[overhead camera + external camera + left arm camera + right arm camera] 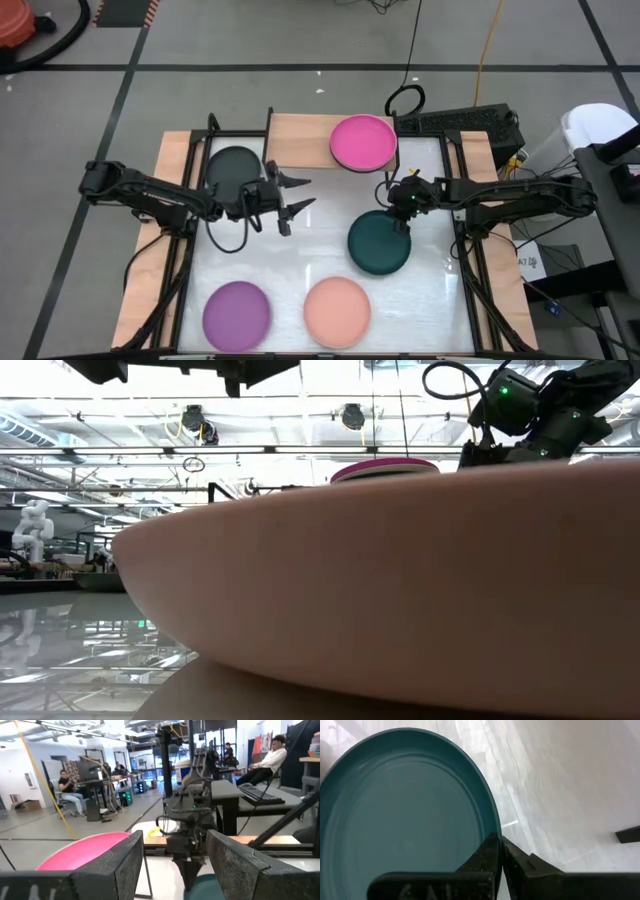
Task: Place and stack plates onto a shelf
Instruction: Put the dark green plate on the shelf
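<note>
Right gripper (400, 207): mine, fingers closed on the teal plate's rim, holding it; the tips (501, 851) sit at the rim of the teal plate, on the side facing the shelf.
Left gripper (292, 203): mine, fingers spread wide, holding nothing; it hangs over the white table between the charcoal plate and the teal plate, pointing toward my right arm.
Teal plate (379, 243): held by its rim in my right gripper, right of centre, just below my right gripper in the high view; its inside fills most of the right wrist view (405, 810).
Shelf (300, 140): light-wood board at the far edge of the table, between the two arm bases.
Magenta plate (362, 142): lying on the right end of the shelf; also seen as a pink disc in the left wrist view (85, 850) and as a thin edge in the low view (385, 467).
Charcoal plate (234, 168): on the table just left of the shelf, partly under my left arm.
Purple plate (237, 314): on the near left part of the table, apart from the others.
Salmon plate (337, 311): on the near edge beside the purple one, not touching it; its rim fills the low view (400, 590).
Background: people seated at desks beyond the table, seen in the left wrist view.
</note>
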